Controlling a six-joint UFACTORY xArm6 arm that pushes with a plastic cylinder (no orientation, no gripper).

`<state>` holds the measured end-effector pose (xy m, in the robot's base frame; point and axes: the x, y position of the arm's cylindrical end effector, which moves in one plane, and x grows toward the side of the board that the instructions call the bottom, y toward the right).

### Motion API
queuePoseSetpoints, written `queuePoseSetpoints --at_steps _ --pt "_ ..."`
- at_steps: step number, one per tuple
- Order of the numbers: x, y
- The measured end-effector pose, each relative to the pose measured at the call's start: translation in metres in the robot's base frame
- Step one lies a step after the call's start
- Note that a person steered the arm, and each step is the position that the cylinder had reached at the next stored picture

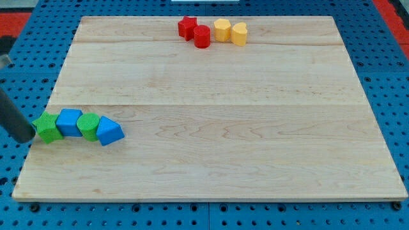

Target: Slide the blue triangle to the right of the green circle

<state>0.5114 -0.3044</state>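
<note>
The blue triangle [109, 132] lies near the view's left edge of the wooden board [211, 108], touching the right side of the green circle [89, 125]. Left of the circle sit a blue cube [68, 122] and a green star [46, 128], all four in a touching row. My rod comes in from the view's left, and my tip [27, 138] rests just left of the green star, close to or touching it.
At the view's top of the board stand a red star [187, 27], a red cylinder [202, 36], a yellow hexagon-like block [222, 29] and a yellow heart-like block [239, 33]. Blue pegboard surrounds the board.
</note>
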Motion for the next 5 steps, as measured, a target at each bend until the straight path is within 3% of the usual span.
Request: queuePoseSetpoints --at_steps 2,5 --pt "0.032 0.009" --pt "0.028 0.042"
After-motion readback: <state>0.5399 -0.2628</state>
